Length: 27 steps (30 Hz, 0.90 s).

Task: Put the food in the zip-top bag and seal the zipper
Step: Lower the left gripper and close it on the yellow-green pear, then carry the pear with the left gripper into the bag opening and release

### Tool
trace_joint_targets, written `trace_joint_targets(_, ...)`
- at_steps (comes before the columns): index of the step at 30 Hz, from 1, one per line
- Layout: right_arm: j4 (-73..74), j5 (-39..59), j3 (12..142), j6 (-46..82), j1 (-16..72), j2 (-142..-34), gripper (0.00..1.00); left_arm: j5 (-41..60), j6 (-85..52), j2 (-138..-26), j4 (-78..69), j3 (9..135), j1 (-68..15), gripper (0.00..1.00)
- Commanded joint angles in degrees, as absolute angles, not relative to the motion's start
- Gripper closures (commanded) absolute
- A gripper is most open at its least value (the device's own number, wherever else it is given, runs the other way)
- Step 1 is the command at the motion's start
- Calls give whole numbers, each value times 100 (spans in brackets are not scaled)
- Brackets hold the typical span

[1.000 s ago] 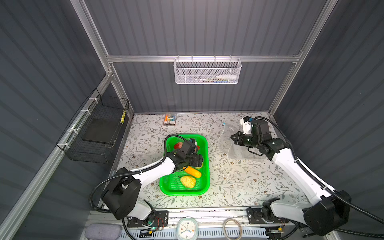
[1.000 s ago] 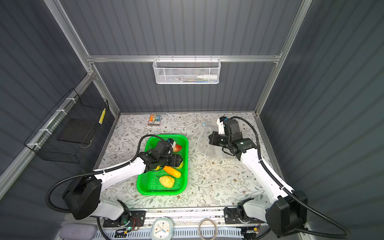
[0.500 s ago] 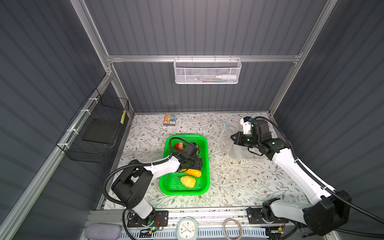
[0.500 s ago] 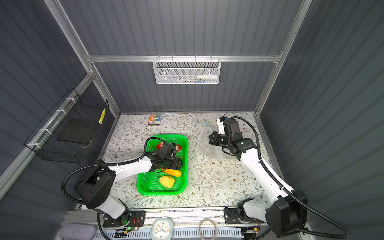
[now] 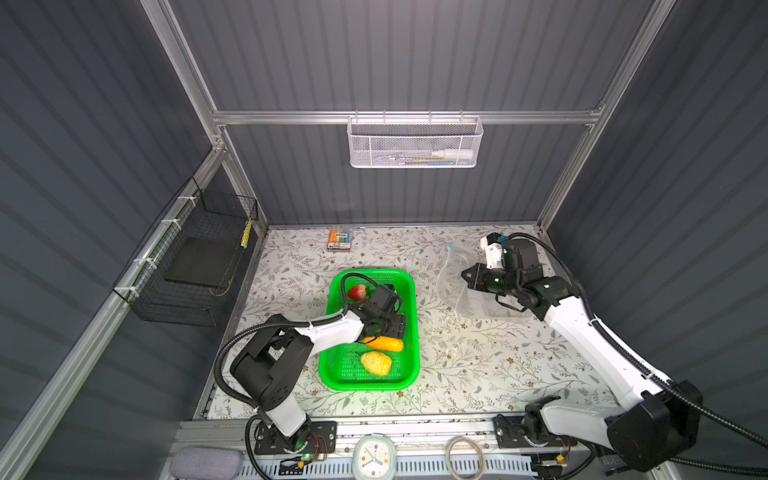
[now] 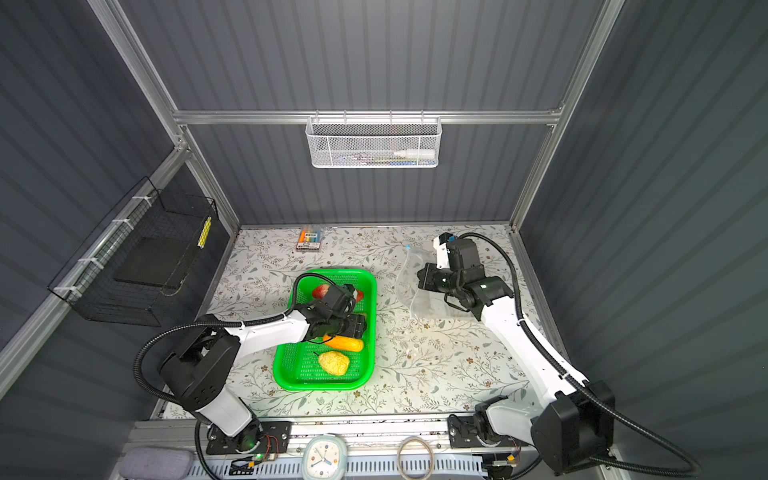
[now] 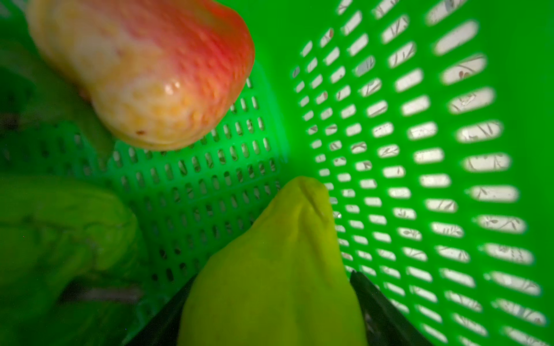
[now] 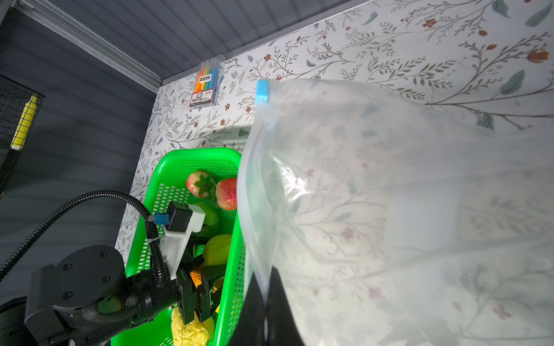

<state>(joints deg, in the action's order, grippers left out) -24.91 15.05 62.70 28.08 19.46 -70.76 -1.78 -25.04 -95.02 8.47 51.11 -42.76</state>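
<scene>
The green tray [image 5: 345, 365] sits in the lower middle of both top views on the floral surface [image 5: 457, 365], and all the food in view lies in it. The left gripper [image 5: 392, 326] reaches into the tray's middle with its jaws wide. In the left wrist view a black finger [image 7: 380, 302] shows on each side of a yellow fruit [image 7: 269, 269] at the bottom of the frame, close to the tray's slotted wall. A red-and-yellow strawberry [image 7: 150, 75] fills the upper left of that frame, and a blurred green piece [image 7: 54, 233] sits at the lower left. In a top view one strawberry [image 5: 357, 292] shows at the tray's far end, above the gripper. Below the gripper lie the carrot [image 5: 384, 344] and then the bumpy yellow piece [image 5: 376, 363]. The bag [image 5: 451, 282] is right of the tray in both top views, with nothing visible inside it. The right gripper [image 5: 467, 276] is clamped on its mouth edge and holds that edge up, toward the tray. In the right wrist view the bag [image 8: 389, 209] covers the right half of the frame. Its blue slider [image 8: 262, 89] sits at the upper end of the mouth edge. A marker pack [image 5: 340, 239] lies by the back wall.
</scene>
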Motion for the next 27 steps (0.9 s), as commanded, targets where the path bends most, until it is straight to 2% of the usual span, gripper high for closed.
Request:
trace_joint_targets(1,-2533,1512,6345,2741,1962,-7031,100,-289,-2356,-9537,692,5188,-4293,33)
trace_joint_targets(4,-2549,1511,6320,2762,1958,-6989,100,-290,-2355,-9512,657,5189,-4298,45)
trace_joint_targets(8,-2519,1525,6243,2810,1960,-6880,100,-284,-2377,-9371,718,5188,-4296,52)
trace_joint_targets(18,-2407,1796,6158,2934,1986,-6911,100,-212,-2470,-8108,1299,5447,-4293,51)
trace_joint_targets(27,-2253,1865,6169,3003,2082,-7109,100,1411,-2761,-7822,349,5886,-4356,51)
